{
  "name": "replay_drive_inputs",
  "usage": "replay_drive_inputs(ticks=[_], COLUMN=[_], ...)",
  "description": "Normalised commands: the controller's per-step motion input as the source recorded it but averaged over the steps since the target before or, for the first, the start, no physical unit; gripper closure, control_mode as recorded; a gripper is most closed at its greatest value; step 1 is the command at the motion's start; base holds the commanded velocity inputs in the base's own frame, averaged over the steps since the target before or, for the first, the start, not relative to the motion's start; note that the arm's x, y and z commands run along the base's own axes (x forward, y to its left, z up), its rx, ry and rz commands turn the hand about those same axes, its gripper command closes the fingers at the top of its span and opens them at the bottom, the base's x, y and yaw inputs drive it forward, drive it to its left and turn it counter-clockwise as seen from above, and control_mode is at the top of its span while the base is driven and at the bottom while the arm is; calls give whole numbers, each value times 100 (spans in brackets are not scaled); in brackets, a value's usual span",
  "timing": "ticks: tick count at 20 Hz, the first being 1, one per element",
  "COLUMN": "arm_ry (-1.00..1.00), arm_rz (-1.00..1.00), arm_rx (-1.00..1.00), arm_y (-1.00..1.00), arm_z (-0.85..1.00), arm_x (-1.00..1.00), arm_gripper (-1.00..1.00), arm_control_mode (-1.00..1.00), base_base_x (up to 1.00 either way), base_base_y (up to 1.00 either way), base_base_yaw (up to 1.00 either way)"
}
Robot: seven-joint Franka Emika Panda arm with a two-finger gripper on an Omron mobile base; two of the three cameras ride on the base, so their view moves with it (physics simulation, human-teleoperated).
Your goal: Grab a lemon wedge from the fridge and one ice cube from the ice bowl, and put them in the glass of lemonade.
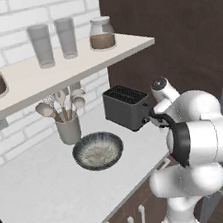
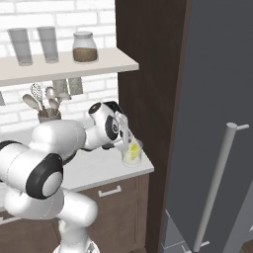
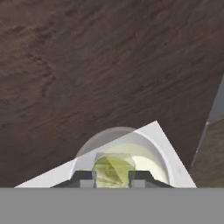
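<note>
My gripper (image 3: 111, 178) is shut on the lemon wedge (image 3: 108, 168), a small yellow-green piece between the two dark fingertips. Right below it stands the glass of lemonade (image 3: 146, 154), a clear tumbler of pale yellow liquid at the counter's corner. In the right base view the gripper (image 2: 129, 144) points down into the top of the glass (image 2: 132, 159), with the yellow wedge (image 2: 134, 148) at its rim. The ice bowl (image 1: 97, 151), dark outside and speckled white inside, sits on the counter left of the arm. The grey fridge (image 2: 217, 89) stands at the right with its door shut.
A black toaster (image 1: 127, 107) stands between the bowl and the arm. A grey utensil cup (image 1: 68, 128) sits by the brick wall. The shelf (image 1: 67, 69) above carries two tall tumblers and lidded jars. A dark wood panel (image 2: 148, 74) rises just behind the glass. The fridge's silver handle (image 2: 217, 183) is nearby.
</note>
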Motion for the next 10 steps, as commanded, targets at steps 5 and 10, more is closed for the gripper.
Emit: replay_drive_inputs(ticks=[5, 10], arm_ry=[-3, -6], arm_rz=[0, 0], arm_rx=[0, -1], arm_y=[0, 0], arm_z=[-5, -10], arm_x=[32, 8], arm_gripper=[100, 100], arm_control_mode=[-100, -100], base_base_x=[0, 0], base_base_y=[0, 0], base_base_yaw=[0, 0])
